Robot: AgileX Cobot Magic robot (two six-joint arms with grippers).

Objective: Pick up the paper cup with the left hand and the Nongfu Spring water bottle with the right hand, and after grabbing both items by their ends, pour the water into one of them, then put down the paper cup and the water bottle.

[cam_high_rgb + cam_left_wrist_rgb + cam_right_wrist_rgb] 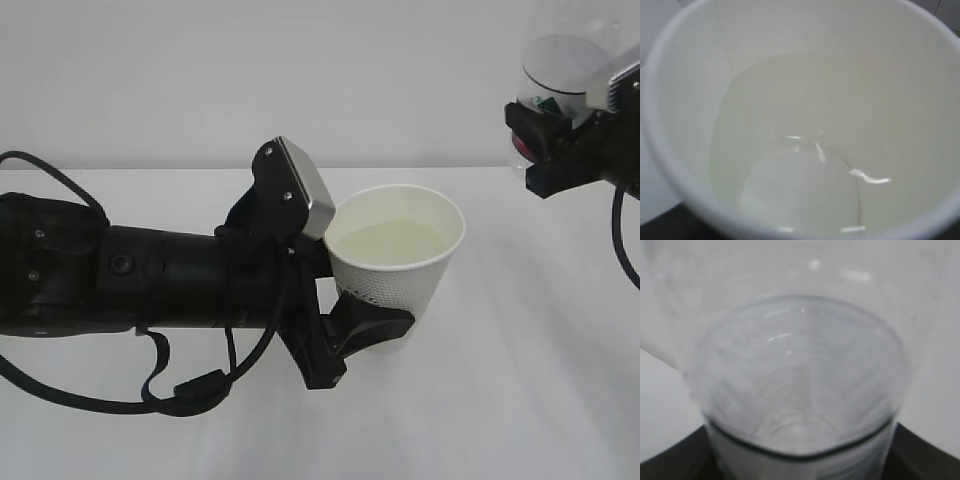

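White paper formed the paper cup (405,262), which stood upright just right of the scene's middle, above the white table (520,400), clamped low on its dimpled wall by the left hand (352,338). That bulky black arm lay almost level, reaching in from the left edge, its grey block tilted against the cup's near-left rim, cables looping beneath it. Its fingers were closed around the cup's lower part. Inside, the water (805,190) lay as a pale pool, well below the rim, with small glints on its surface.

At the far right, high up, the right hand (556,150) was raised and angled in from the right edge, its jaws clamped on the Nongfu Spring water bottle (560,70). A bit of red and green showed at the grip. Seen from the right wrist, the clear bottle (800,380) filled the frame, blurred. Bottle and cup were well apart.
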